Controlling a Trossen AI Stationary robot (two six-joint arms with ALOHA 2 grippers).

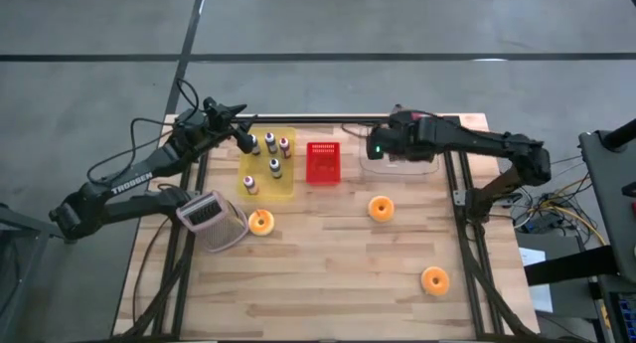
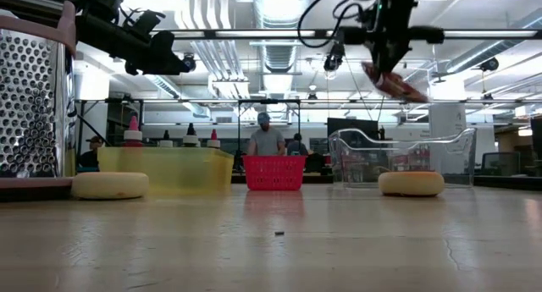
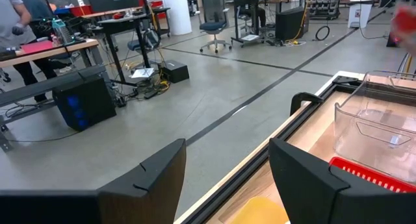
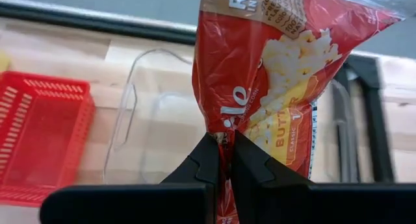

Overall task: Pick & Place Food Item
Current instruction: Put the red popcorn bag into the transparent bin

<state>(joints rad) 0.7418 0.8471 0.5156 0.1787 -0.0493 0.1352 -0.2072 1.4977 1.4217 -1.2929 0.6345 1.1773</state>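
My right gripper (image 4: 224,141) is shut on a red butter-popcorn bag (image 4: 273,62). It hangs over the clear plastic bin (image 4: 149,120) at the table's far right. In the low view the bag (image 2: 394,80) is above the bin (image 2: 398,152) and clear of it. My left gripper (image 3: 227,178) is open and empty. It is raised over the table's far left corner (image 1: 241,139), beside the yellow tray (image 1: 268,166). My right gripper pinches the popcorn bag between its two fingers at a gathered, crumpled part (image 4: 222,123) near one end. The fingers come from above, pointing down. The bag is lifted clear and hangs tilted below the gripper, over the clear bin.
A red basket (image 1: 321,162) stands left of the clear bin. The yellow tray holds several small bottles. A metal grater (image 1: 211,219) lies at the left. Three round orange items lie on the table (image 1: 260,222), (image 1: 381,208), (image 1: 434,279). People show in the room beyond.
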